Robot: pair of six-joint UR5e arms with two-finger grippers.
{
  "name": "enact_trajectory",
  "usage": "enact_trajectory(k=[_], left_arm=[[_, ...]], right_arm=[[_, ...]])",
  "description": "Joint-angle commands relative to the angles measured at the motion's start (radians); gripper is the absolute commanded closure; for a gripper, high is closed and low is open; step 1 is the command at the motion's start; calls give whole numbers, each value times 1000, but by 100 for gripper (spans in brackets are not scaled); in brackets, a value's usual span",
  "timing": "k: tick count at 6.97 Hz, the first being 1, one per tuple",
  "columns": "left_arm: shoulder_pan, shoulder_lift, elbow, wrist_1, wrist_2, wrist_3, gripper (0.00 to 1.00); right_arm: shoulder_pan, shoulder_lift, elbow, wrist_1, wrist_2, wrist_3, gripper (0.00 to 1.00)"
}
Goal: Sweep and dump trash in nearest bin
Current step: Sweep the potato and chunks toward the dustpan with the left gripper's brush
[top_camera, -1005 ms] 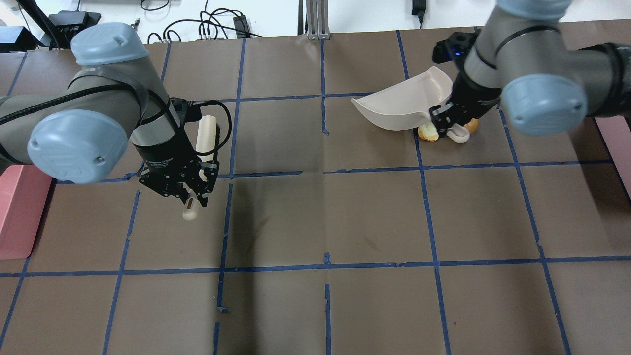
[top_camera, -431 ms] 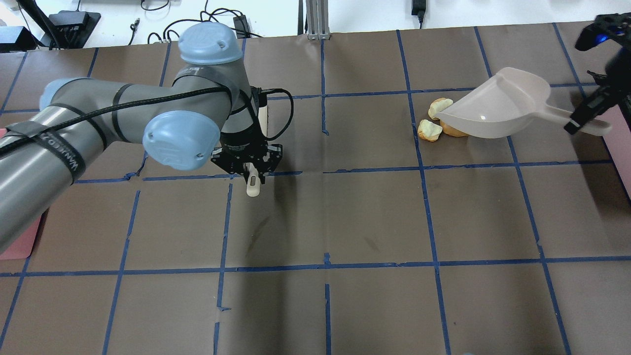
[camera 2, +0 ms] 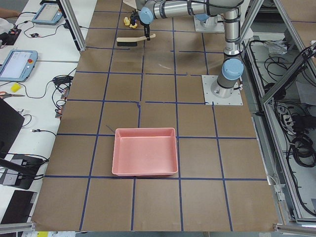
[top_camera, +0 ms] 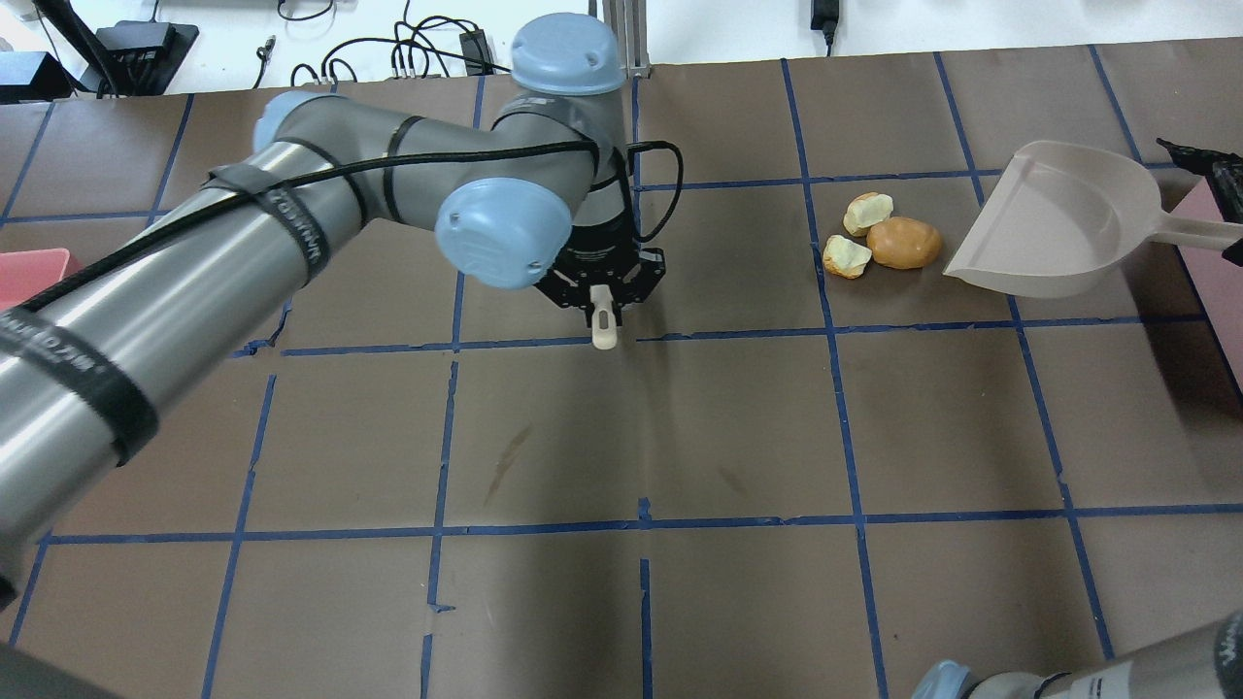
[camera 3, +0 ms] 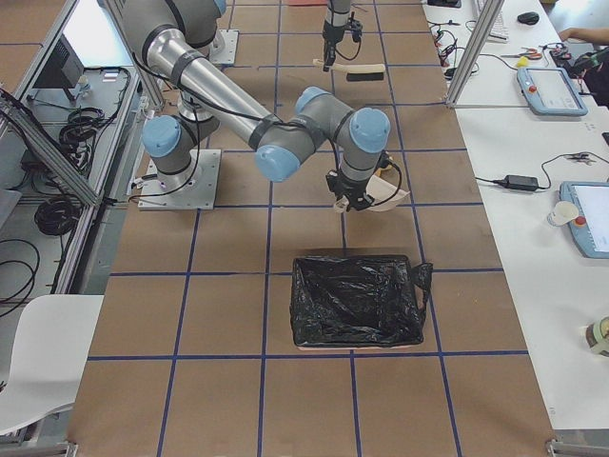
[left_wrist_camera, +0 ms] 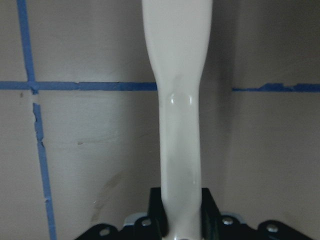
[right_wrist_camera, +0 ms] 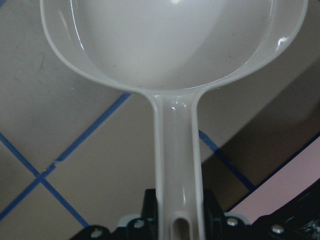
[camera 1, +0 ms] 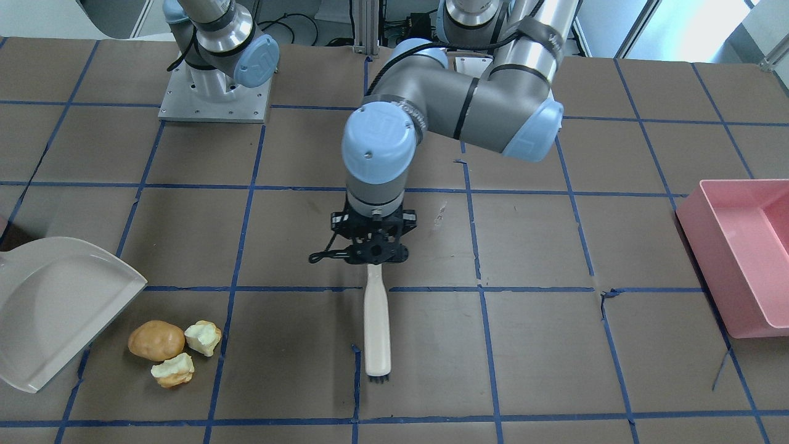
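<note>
The trash lies together on the brown table: a brown lump and two pale torn bread chunks; the lump also shows in the front view. My left gripper is shut on the handle of a cream brush, with the bristles pointing down at the table, well left of the trash. My right gripper is shut on the handle of the white dustpan. The dustpan sits just right of the trash with its open lip toward it and is empty.
A pink bin stands at the table's left end, also in the left side view. A bin lined with a black bag stands at the right end. Blue tape lines grid the table.
My left arm has swung right with the brush, toward the table's middle. My right arm has pulled the dustpan right, off the trash, so all three scraps now show.
</note>
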Motion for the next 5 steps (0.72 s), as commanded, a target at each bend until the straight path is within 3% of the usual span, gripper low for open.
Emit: enact_trajectory(k=[1,3,5], left_arm=[[-117,-190,247,-16,-58,-189,99],[-199,-317,427,-131,-102,-290,99],[-257,-337,484,-197,-148,-318,99]], right_arm=[[-2,152,-137,-12,-6,-341,100],[1,229,-228,-9,-7,-534,100],[17,271,-231,-53,5,-567,100]])
